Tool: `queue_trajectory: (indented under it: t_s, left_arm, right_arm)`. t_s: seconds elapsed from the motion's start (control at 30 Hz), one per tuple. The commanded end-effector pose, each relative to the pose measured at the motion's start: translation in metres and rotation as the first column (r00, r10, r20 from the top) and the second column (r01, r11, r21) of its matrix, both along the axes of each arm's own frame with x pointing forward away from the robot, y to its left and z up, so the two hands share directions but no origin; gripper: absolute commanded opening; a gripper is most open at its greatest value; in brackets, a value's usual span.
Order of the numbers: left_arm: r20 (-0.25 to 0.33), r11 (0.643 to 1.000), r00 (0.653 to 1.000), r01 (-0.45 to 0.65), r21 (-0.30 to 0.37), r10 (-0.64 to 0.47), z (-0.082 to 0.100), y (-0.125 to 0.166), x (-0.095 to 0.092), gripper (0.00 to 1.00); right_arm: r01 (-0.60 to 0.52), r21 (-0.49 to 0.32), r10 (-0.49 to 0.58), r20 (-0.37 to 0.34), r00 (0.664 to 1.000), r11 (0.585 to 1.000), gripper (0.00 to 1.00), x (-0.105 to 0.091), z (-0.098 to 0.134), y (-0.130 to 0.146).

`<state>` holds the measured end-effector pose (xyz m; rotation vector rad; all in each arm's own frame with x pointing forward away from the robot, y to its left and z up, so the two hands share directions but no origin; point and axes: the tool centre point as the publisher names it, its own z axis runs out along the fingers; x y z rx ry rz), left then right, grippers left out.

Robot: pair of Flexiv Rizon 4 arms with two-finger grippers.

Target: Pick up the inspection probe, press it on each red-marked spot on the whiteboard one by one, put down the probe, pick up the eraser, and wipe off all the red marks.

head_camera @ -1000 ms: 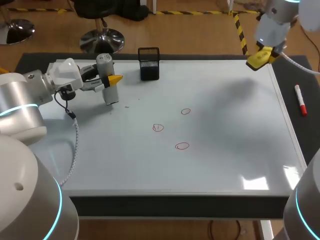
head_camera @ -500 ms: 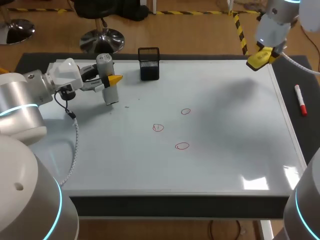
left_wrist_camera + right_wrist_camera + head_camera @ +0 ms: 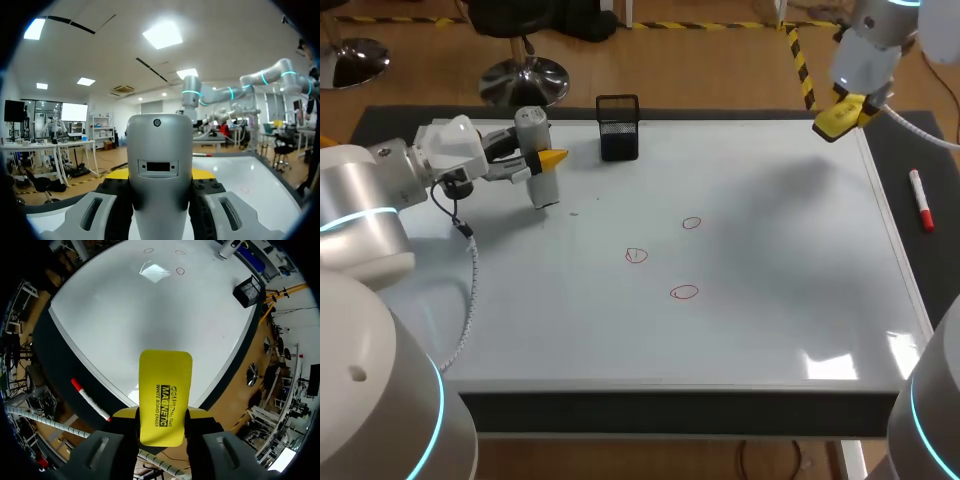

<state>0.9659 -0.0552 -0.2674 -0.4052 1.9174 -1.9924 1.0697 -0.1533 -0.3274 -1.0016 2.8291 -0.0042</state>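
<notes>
The inspection probe (image 3: 536, 160), a grey cylinder, is held upright above the whiteboard's (image 3: 770, 260) far left corner. My left gripper (image 3: 542, 160) is shut on it from the side. In the left wrist view the probe (image 3: 160, 170) fills the space between the fingers. Three red circles (image 3: 692, 223) (image 3: 636, 256) (image 3: 684, 292) are drawn near the board's middle. My right gripper (image 3: 842, 115) hangs above the board's far right corner, shut on the yellow eraser (image 3: 840, 118). In the right wrist view the eraser (image 3: 164, 395) sticks out beyond the fingers, high over the board.
A black mesh holder (image 3: 618, 128) stands at the board's far edge, just right of the probe. A red-capped marker (image 3: 921, 213) lies on the dark mat to the right of the board. A cable (image 3: 470, 280) trails from my left wrist over the board's left side.
The left gripper with the probe has barely moved. The right arm and eraser have stayed still.
</notes>
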Motion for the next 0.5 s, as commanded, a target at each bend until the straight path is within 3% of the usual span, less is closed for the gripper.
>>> queue_trajectory:
  t_s: [0.03, 0.5]
  left_arm:
    - [0.01, 1.0, 1.0, 0.022, -0.003, -0.022, 0.002, -0.011, -0.001, 0.0]
    - [0.043, 0.984, 0.984, 0.176, -0.026, -0.175, 0.021, -0.075, -0.059, 0.0]
  right_arm:
    - [-0.002, -0.004, 0.002, -0.002, 1.0, 1.0, 0.0, 0.0, 0.001, 0.0]
    - [-0.002, -0.004, 0.002, -0.002, 1.0, 1.0, 0.0, 0.0, 0.001, 0.0]
